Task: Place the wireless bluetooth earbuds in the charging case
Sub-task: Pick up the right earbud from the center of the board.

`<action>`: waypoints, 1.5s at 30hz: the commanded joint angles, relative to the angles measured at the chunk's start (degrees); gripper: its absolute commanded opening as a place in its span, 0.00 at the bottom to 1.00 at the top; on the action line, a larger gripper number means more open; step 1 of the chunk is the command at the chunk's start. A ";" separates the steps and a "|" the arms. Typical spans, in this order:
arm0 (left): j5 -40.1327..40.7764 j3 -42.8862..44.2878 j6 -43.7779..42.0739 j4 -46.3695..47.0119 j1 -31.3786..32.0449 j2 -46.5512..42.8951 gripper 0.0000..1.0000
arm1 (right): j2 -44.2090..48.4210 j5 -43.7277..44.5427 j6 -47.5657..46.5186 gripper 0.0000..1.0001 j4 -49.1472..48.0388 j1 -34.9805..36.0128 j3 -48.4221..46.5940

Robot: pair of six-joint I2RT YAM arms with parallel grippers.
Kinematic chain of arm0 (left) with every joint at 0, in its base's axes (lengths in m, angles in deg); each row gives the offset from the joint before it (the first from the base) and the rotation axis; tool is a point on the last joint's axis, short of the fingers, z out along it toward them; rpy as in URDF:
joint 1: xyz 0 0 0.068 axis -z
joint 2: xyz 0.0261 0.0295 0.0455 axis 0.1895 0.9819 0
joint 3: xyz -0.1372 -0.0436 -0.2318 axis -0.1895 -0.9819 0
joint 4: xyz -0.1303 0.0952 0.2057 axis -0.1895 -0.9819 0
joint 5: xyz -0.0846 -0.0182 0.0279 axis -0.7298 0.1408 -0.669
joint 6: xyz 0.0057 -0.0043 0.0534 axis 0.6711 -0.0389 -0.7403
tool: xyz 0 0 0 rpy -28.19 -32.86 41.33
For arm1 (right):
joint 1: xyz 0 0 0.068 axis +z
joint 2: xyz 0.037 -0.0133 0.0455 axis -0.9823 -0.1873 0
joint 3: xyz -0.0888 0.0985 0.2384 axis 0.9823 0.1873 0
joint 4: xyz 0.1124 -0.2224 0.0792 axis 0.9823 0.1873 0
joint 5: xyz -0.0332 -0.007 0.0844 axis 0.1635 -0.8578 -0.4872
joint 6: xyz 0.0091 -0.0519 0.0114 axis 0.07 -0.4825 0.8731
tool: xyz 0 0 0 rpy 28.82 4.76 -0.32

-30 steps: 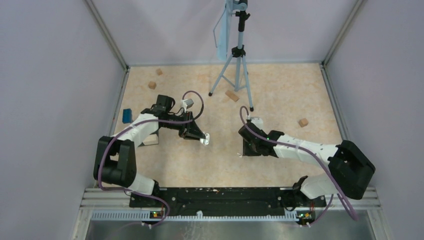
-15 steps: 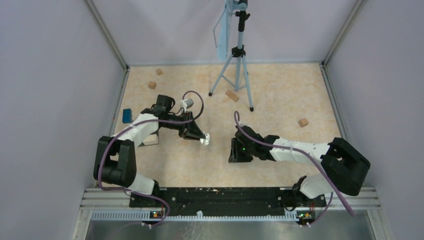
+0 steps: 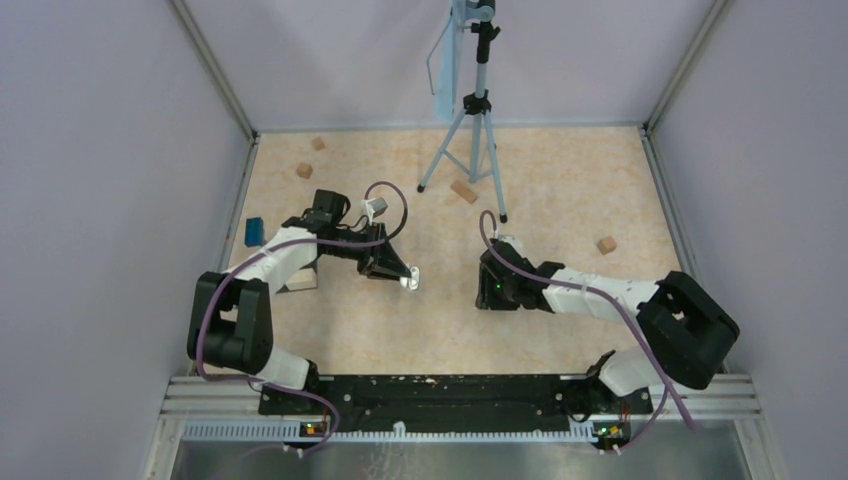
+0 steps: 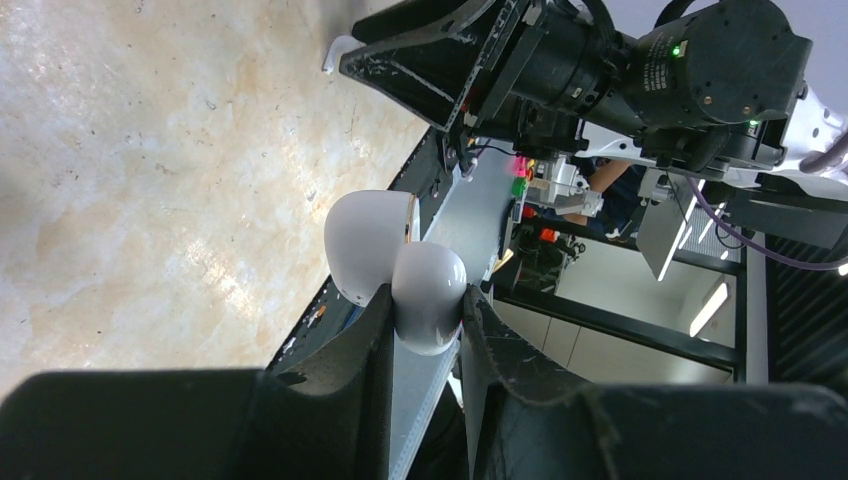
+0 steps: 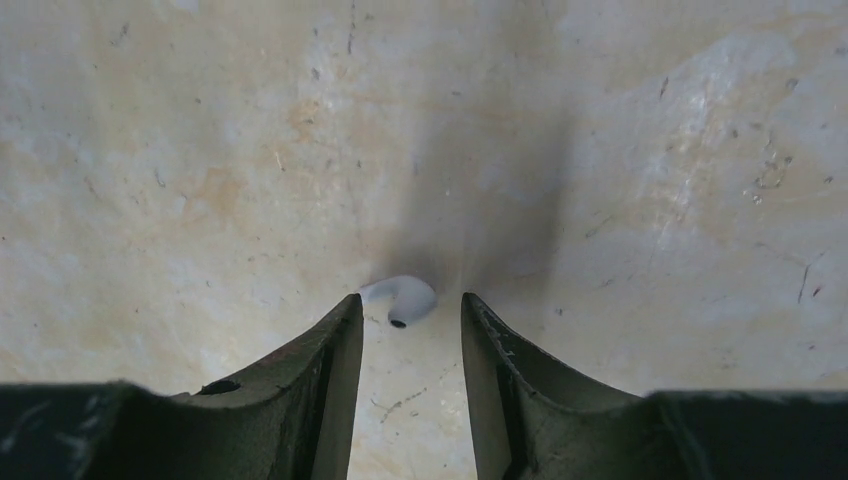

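Note:
A white charging case (image 4: pixel 428 290) with its lid (image 4: pixel 365 240) swung open is held off the table, and my left gripper (image 4: pixel 425 305) is shut on its body. From above, the case (image 3: pixel 408 281) shows as a small white spot at the left fingertips. A single tiny white earbud (image 5: pixel 403 298) lies on the table. It sits just at the tips of my right gripper (image 5: pixel 411 297), which is open with both fingers apart from the earbud. In the top view the right gripper (image 3: pixel 488 297) points down at the table, hiding the earbud.
A tripod (image 3: pixel 470 130) stands at the back centre. Tan wooden blocks lie scattered around: one (image 3: pixel 463 190) by the tripod's feet, one (image 3: pixel 606 244) at the right, two (image 3: pixel 304 170) at the back left. A blue object (image 3: pixel 254 231) lies by the left wall.
The right arm swung toward the left and near side, then came back, and its jaws opened wider. The left arm and the case stayed still.

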 commanded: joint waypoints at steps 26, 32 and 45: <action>-1.60 0.98 -0.70 1.11 0.14 0.26 0.00 | -5.90 3.63 21.41 0.22 8.19 0.61 -7.22; -1.63 1.07 -0.79 1.10 0.14 0.40 0.00 | -4.51 2.88 18.04 0.12 4.45 0.57 -5.18; -1.66 0.29 -1.10 0.76 0.14 -0.07 0.00 | -0.33 -2.29 -10.52 0.03 -7.30 0.57 -0.13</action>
